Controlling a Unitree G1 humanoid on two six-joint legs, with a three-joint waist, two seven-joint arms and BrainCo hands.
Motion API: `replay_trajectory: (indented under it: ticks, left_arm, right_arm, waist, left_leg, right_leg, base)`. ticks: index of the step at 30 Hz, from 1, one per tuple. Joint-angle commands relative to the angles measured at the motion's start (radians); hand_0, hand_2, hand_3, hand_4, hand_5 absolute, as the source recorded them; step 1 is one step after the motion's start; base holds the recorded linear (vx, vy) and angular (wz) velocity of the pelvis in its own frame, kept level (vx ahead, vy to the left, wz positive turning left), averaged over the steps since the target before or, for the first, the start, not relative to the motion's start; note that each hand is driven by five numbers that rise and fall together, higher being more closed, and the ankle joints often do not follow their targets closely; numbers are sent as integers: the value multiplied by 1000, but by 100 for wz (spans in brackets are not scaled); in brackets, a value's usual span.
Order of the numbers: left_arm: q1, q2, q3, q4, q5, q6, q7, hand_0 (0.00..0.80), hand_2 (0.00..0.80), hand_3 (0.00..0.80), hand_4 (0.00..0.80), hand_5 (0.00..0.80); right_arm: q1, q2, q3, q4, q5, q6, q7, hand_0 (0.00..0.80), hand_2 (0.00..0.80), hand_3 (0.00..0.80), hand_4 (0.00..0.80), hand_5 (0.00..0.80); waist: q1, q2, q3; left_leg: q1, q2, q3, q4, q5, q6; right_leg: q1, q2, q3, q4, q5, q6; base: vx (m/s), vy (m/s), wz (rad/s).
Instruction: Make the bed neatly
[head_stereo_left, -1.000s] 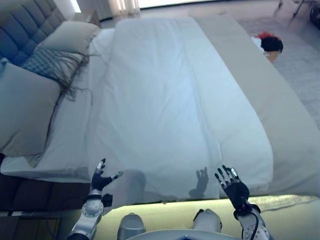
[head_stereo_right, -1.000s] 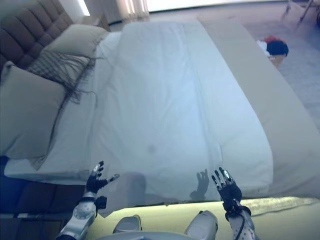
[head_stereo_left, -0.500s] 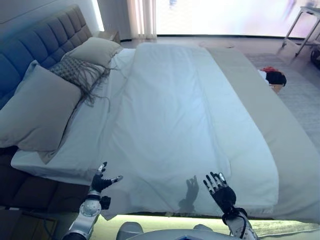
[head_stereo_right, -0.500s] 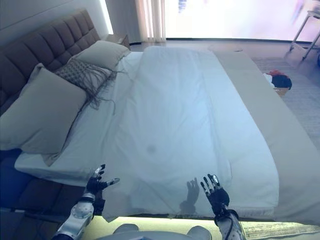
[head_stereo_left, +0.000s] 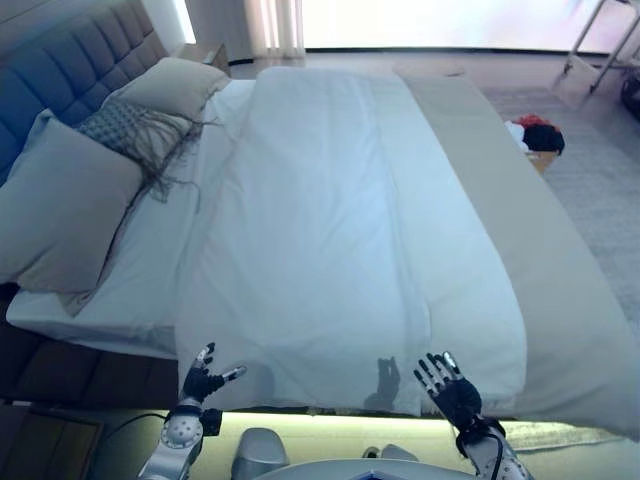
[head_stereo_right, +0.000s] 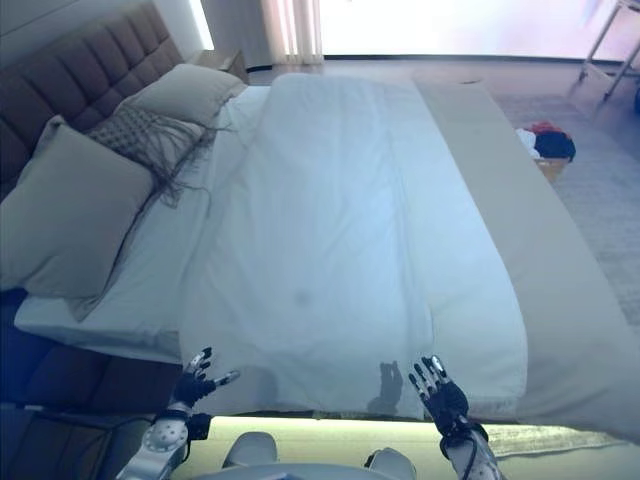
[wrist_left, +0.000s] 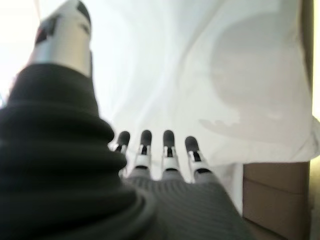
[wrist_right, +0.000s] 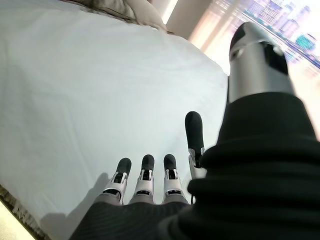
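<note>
Bed (head_stereo_left: 560, 300): fills most of the head views, running from the near edge toward the bright window; beige cover bare along the robot's right side.
Duvet (head_stereo_left: 330, 230): white, spread flat down the middle of the bed, lengthwise creases, near edge hanging just beyond both hands, a lit strip under that edge.
Sheet (head_stereo_left: 140, 270): white, showing on the left between duvet and pillows.
Headboard (head_stereo_right: 70, 80): tufted, dark, at far left behind the pillows.
Large pillow (head_stereo_left: 60, 205): grey, leaning at the left edge, nearest of the pillows.
Fringed cushion (head_stereo_left: 130, 130): patterned, between the two pillows, long fringe trailing over the sheet.
Far pillow (head_stereo_left: 175, 85): pale, beyond the cushion, close to the headboard's far end.
Clothes pile (head_stereo_left: 535, 135): dark and red items on the floor, right of the bed, close to it.
Right hand (head_stereo_left: 452, 385): low right, at the duvet's near edge, fingers straight and spread, holding nothing; own wrist view shows fingertips above white cloth, contact not clear.
Left hand (head_stereo_left: 200, 380): low left, by the duvet's near left corner, fingers loosely extended, thumb out, empty; wrist view shows fingertips short of the white cloth.
</note>
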Motion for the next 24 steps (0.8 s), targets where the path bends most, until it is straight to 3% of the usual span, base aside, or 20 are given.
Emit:
replay_trajectory:
  ticks: [1, 3, 5, 6, 7, 10, 11, 14, 17, 24]
  left_arm:
    - [-15, 52, 54, -136, -1, -36, -9, 0, 0, 0, 0, 0]
    - [-62, 63, 14, -130, -7, -29, 1, 0, 0, 0, 0, 0]
    - [-141, 70, -37, -116, -14, -25, 23, 0, 0, 0, 0, 0]
    - [-166, 61, -64, -104, -24, -20, 36, 0, 0, 0, 0, 0]
    - [-177, 51, -75, -93, -30, -20, 43, 0, 0, 0, 0, 0]
    - [-168, 25, -85, -68, -111, 5, 48, 0, 0, 0, 0, 0]
    - [-161, 15, -75, -53, -169, 15, 40, 0, 0, 0, 0, 0]
    - [-221, 16, -71, -15, -271, 22, 77, 0, 0, 0, 0, 0]
    - [-367, 18, -88, 60, -312, 23, 142, 0, 0, 0, 0, 0]
    - [-541, -38, -198, 151, -170, 31, 350, 0, 0, 0, 0, 0]
  right_arm:
    - [-3, -11, -51, -121, -8, -19, 14, 0, 0, 0, 0, 0]
    - [-21, -22, -52, -126, -2, -45, -14, 0, 0, 0, 0, 0]
    - [-75, -38, -45, -120, 12, -91, -43, 0, 0, 0, 0, 0]
    - [-101, -44, -41, -117, 16, -105, -53, 0, 0, 0, 0, 0]
    - [-112, -47, -43, -120, 19, -106, -54, 0, 0, 0, 0, 0]
    - [-125, -49, -49, -137, 15, -70, -51, 0, 0, 0, 0, 0]
    - [-129, -43, -49, -132, 5, -54, -43, 0, 0, 0, 0, 0]
    - [-199, -24, -1, -99, 22, -69, -39, 0, 0, 0, 0, 0]
    - [-291, -12, 52, -85, 49, -146, -30, 0, 0, 0, 0, 0]
    - [-422, -45, 84, -84, 43, -209, -59, 0, 0, 0, 0, 0]
  waist:
    - [-55, 17, 61]
    - [-74, 38, 71]
    - [-91, 56, 109]
    - [-94, 70, 130]
    - [-94, 68, 143]
    - [-106, 73, 187]
    - [-111, 73, 204]
    - [-104, 54, 253]
    - [-110, 41, 309]
    - [-117, 31, 362]
  left_leg:
    - [25, 55, 31, -85, -44, -31]
    - [22, 75, 38, -130, -35, -44]
    - [-12, 74, 49, -130, -41, -48]
    - [-29, 52, 33, -117, -71, -42]
    - [-56, 30, 41, -97, -65, -25]
    - [-94, -26, 59, -11, -122, 14]
    - [-102, -35, 67, 20, -144, 25]
    - [-216, -15, 49, 116, -199, 22]
    - [-331, 26, 63, 124, -177, 9]
    - [-471, 34, 64, 83, -100, -21]
  right_leg:
    - [101, 24, 12, -166, 169, 65]
    - [52, -9, 9, -141, 178, 91]
    - [-30, -70, 9, -97, 196, 124]
    - [-65, -108, 32, -52, 189, 148]
    - [-97, -138, 39, -27, 207, 145]
    - [-166, -213, 80, 49, 287, 161]
    - [-207, -221, 95, 67, 321, 167]
    - [-243, -189, 92, -4, 303, 187]
    - [-322, -166, 80, -40, 331, 192]
    - [-434, -156, 42, -78, 359, 193]
  base:
    - [-104, 310, 15]
    - [-219, 314, 8]
    - [-304, 407, 13]
    - [-222, 438, 31]
    - [-124, 465, 36]
    - [-30, 343, 9]
    - [-49, 199, -3]
    - [-241, -66, -15]
    - [-442, -115, -27]
    - [-199, 67, -21]
